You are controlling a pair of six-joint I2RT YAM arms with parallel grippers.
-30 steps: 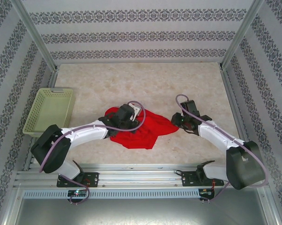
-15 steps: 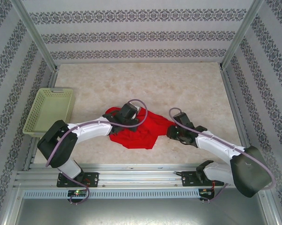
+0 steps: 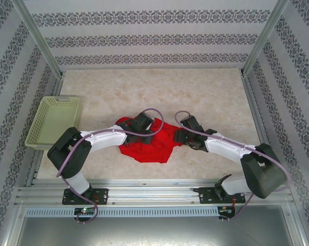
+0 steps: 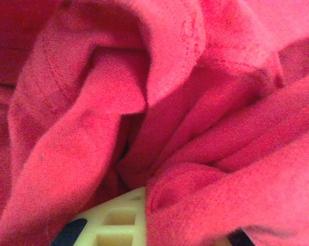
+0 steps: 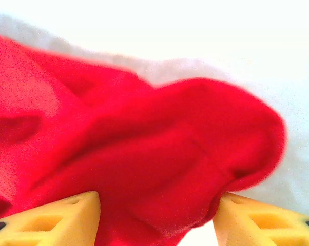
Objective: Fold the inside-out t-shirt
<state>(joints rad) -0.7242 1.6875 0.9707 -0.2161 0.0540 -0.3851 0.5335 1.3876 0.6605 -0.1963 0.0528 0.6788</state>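
The inside-out t-shirt [image 3: 144, 144] lies as a crumpled bright red heap on the table, near the front middle. My left gripper [image 3: 146, 128] rests on the heap's upper part. In the left wrist view red folds [image 4: 195, 102] gather at a pale fingertip [image 4: 113, 225], and the left gripper [image 4: 165, 233] is shut on the cloth. My right gripper [image 3: 179, 136] is at the heap's right edge. Its yellow fingers [image 5: 67, 218] stand wide apart, and a rounded lobe of the t-shirt [image 5: 159, 169] lies loose between them, so the right gripper [image 5: 157, 225] is open.
A pale green basket [image 3: 54, 120] sits at the table's left edge. Bare marbled tabletop [image 3: 159, 92] stretches behind the shirt, with patterned walls and metal posts around it. The metal rail [image 3: 144, 195] with both arm bases runs along the front.
The right arm has swept left and bunched the shirt's right side toward the middle. Its jaws have opened. The left gripper has shifted slightly right and stays shut.
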